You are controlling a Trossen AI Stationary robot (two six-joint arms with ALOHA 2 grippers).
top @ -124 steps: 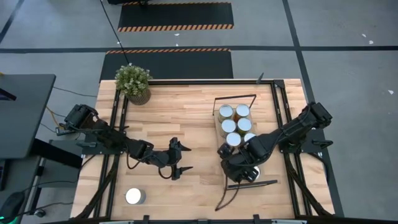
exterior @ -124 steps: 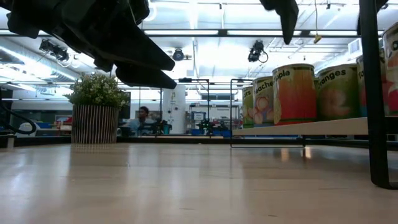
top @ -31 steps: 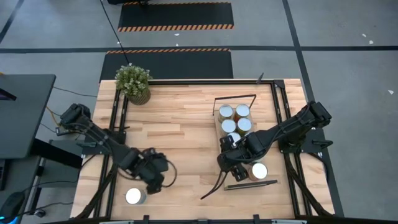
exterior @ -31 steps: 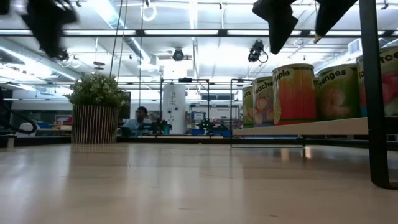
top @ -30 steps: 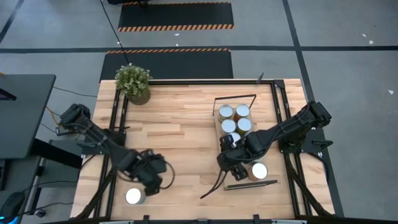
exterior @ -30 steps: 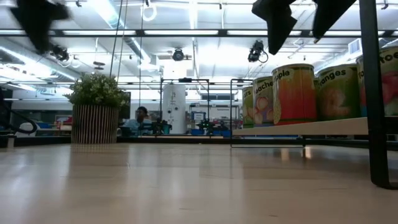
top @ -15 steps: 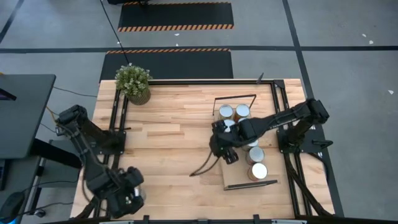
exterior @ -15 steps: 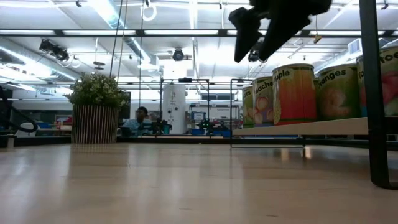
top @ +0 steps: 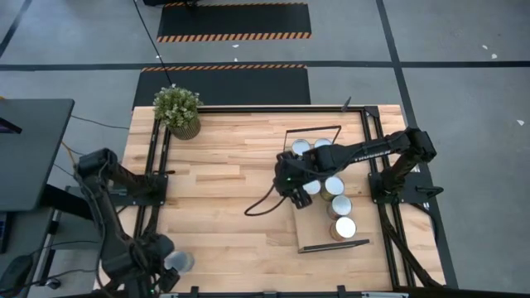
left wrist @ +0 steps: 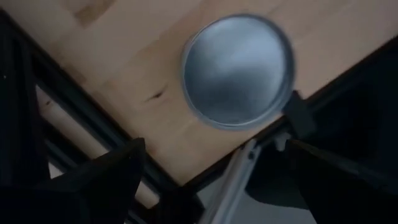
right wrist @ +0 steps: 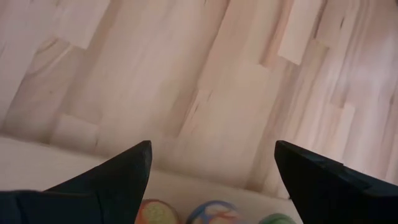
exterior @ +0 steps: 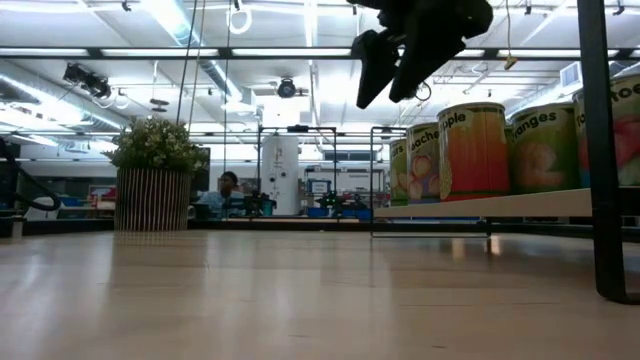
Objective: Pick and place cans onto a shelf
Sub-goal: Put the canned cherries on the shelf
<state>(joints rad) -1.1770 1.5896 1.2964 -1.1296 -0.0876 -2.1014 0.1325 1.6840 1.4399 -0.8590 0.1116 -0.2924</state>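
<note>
Cans sit in two places: a cluster [top: 330, 194] on the shelf [top: 319, 236] toward three o'clock on the table [top: 240, 165], and one lone can [top: 179, 261] near the table's seven o'clock corner. The left gripper [top: 153, 258] hangs over that corner just beside the lone can, its fingers spread wide with nothing between them; in the left wrist view the can's round top [left wrist: 237, 71] lies beyond the two dark fingers [left wrist: 93, 177], untouched, close to the table's edge. The right gripper [top: 291, 184] hovers at the shelf's nine o'clock edge, next to the clustered cans, also spread wide and empty; its wrist view shows bare wood and a strip of pale shelf board between the fingers [right wrist: 112, 177].

From above, the cans show shiny silver-white round lids. In the low view those on the shelf stand upright in a row [exterior: 495, 150] with bright fruit labels in yellow, orange and green, raised above the tabletop on the light board, black wire frame at its end. A potted plant [top: 178, 110] stands at eleven o'clock.
</note>
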